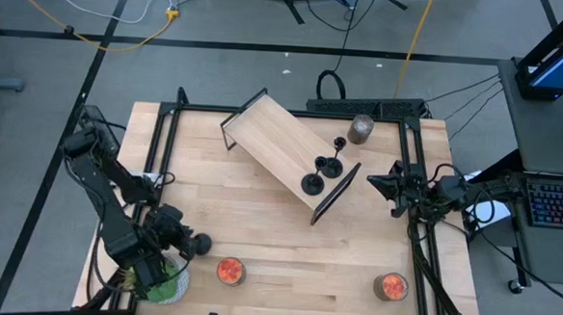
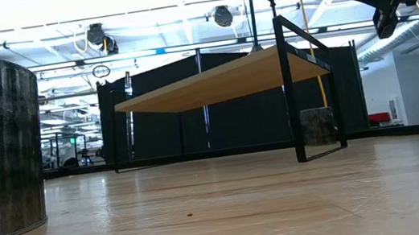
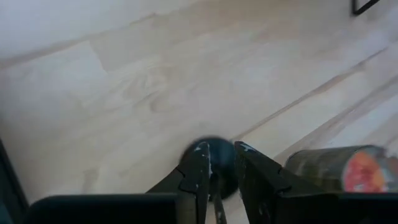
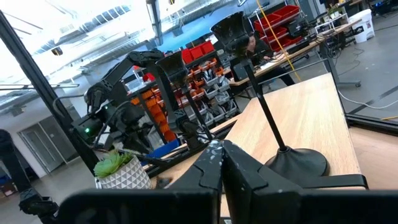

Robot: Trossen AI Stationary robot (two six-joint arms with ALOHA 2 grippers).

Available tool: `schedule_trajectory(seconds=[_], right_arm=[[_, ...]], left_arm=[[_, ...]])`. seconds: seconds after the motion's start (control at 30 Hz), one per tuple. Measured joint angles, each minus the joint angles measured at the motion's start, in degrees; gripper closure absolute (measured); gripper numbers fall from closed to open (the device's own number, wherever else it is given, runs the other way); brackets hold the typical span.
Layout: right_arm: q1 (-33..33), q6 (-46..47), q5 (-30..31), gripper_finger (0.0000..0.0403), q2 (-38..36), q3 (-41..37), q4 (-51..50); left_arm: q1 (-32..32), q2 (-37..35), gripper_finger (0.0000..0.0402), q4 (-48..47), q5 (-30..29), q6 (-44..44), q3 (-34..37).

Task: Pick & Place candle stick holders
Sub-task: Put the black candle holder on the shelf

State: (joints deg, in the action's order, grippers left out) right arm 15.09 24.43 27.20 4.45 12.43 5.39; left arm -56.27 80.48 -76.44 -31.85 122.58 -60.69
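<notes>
Matte-black candle stick holders (image 1: 330, 164): round bases, thin stems.

A light wooden table (image 1: 286, 264) held a small wooden shelf (image 1: 273, 143) on a black frame, lying askew near the centre. A grey cylindrical jar (image 1: 361, 129) stood at the shelf's two o'clock. Two round jars with orange-red tops sat near the front edge, one (image 1: 230, 271) at seven o'clock, the other (image 1: 391, 286) at five. A small green plant in a white pot (image 1: 167, 285) stood at eight o'clock
</notes>
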Motion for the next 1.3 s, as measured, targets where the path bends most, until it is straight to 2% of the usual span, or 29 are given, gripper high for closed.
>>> schedule_trajectory(seconds=[0.1, 0.3, 0.67, 0.87, 1.03, 1.3], right_arm=[[0.0, 0.0, 0.0, 0.0403, 0.0, 0.0, 0.0], [0.0, 0.0, 0.0, 0.0403, 0.0, 0.0, 0.0], [0.0, -0.2, 0.0, 0.0403, 0.0, 0.0, 0.0], [0.0, -0.2, 0.0, 0.0403, 0.0, 0.0, 0.0], [0.0, -0.2, 0.0, 0.0403, 0.0, 0.0, 0.0], [0.0, -0.2, 0.0, 0.0403, 0.0, 0.0, 0.0]], left_arm=[[0.3, -1.7, 0.033, -0.6, -1.8, -1.0, 0.0], [1.8, -1.9, 0.0321, -1.4, -1.3, -2.9, 0.0], [3.9, -1.9, 0.0398, -1.4, -1.3, -5.9, 0.0], [4.2, -2.1, 0.0371, -1.5, -1.2, -5.9, 0.0], [4.2, -5.2, 0.0355, -1.4, -1.6, -6.2, 0.0], [4.1, -10.2, 0.0334, 4.3, -1.8, -13.0, -1.9]])
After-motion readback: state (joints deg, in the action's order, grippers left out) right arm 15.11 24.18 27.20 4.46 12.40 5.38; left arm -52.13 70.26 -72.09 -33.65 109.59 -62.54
